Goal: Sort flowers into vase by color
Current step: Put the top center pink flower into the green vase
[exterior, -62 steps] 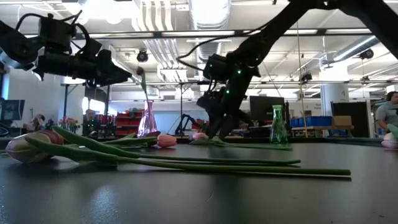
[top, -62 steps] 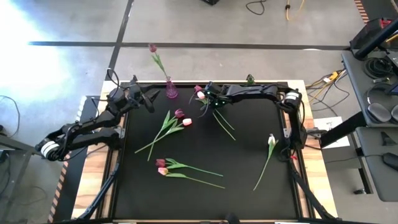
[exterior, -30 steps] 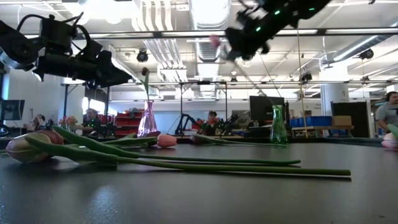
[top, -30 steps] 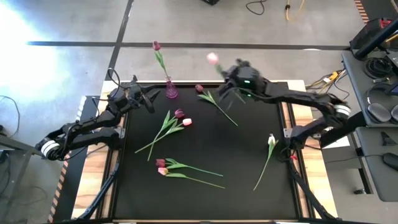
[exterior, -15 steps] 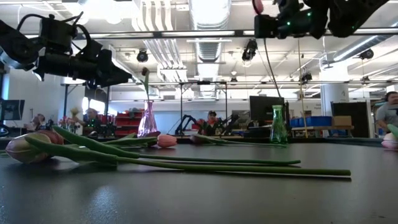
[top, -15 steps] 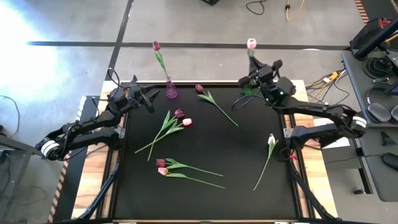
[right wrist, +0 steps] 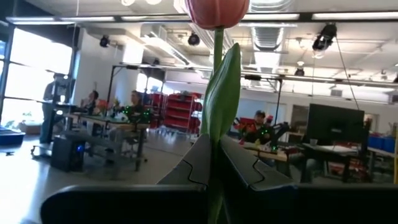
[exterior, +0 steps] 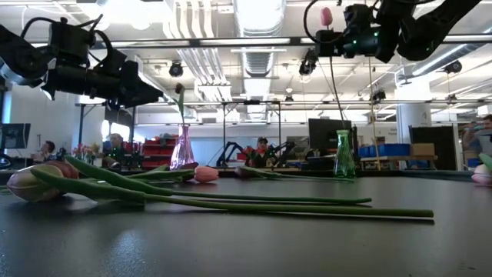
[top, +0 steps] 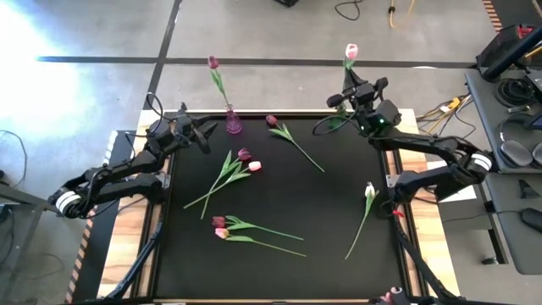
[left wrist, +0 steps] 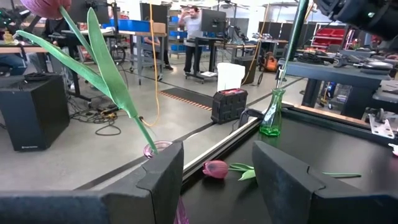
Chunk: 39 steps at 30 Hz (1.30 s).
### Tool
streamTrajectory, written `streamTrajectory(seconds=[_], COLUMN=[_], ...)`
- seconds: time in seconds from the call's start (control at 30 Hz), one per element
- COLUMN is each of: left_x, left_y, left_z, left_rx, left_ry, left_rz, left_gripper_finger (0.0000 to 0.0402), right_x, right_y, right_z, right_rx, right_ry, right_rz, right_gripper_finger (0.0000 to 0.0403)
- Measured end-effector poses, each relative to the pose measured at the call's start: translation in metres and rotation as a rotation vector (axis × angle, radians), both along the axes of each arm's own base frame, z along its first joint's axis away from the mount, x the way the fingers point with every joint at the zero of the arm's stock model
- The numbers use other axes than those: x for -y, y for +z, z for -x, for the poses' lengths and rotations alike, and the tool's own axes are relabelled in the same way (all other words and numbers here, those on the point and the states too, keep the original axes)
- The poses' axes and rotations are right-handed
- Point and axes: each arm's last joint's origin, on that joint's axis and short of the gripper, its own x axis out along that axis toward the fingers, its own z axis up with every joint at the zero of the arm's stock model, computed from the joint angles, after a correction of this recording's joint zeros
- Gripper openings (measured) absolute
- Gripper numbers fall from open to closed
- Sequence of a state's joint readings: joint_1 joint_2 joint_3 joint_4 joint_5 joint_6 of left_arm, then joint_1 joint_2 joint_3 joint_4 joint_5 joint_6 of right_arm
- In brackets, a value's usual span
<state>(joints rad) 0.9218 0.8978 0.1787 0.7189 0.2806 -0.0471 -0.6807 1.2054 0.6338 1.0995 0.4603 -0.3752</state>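
My right gripper [top: 352, 86] is high over the table's far right corner, shut on a pink tulip [top: 351, 52] that stands upright, head [right wrist: 216, 11] up. Its stem [left wrist: 293, 37] runs down toward the green vase [left wrist: 272, 116]; I cannot tell whether the end is inside the mouth. My left gripper [top: 205, 135] hovers open at the far left, next to the purple vase [top: 232, 125]. That vase holds a maroon tulip [top: 212, 63] by its stem. Several more tulips lie flat on the black mat [top: 339, 220]. My right gripper pinches the pink tulip's stem and leaf [right wrist: 216, 146] between its two fingers, a little below the head. The fingers come level from the near side and lie across the stem. The tulip is upright and lifted clear of the table, its long stem hanging below the fingers.
On the mat lie a maroon tulip [top: 272, 121] at the far middle and a maroon and pink pair [top: 247, 160] left of centre. Another pair [top: 220, 227] lies nearer, and a white tulip [top: 369, 191] at the right. People and benches stand beyond the far edge.
My right gripper has carried the pink tulip toward the table's right edge, from above the far middle to over the green vase. It has turned so the tulip now stands upright with its head on top. The gripper stays shut on the stem.
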Motion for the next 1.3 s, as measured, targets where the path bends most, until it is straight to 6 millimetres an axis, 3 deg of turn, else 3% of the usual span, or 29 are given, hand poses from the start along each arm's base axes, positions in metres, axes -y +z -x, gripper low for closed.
streamTrajectory(seconds=[0.5, 0.97, 1.3], left_x=[0.0, 0.0, 0.0], left_y=[0.0, 0.0, 0.0], left_z=[0.0, 0.0, 0.0], left_rx=[0.0, -0.001, -0.004], left_ry=[0.0, 0.0, 0.0], left_rz=[0.0, 0.001, 0.002], left_gripper_finger=[0.0176, 0.0176, 0.0176], right_x=[0.014, 0.012, 0.012], right_y=[-0.021, -0.032, -0.05], right_z=[-0.006, 0.001, 0.004], right_rx=[-0.025, -0.227, -0.313], right_ry=[-0.059, -0.191, -0.263], right_rz=[-0.085, -0.25, -0.406], right_gripper_finger=[0.0012, 0.0013, 0.0014])
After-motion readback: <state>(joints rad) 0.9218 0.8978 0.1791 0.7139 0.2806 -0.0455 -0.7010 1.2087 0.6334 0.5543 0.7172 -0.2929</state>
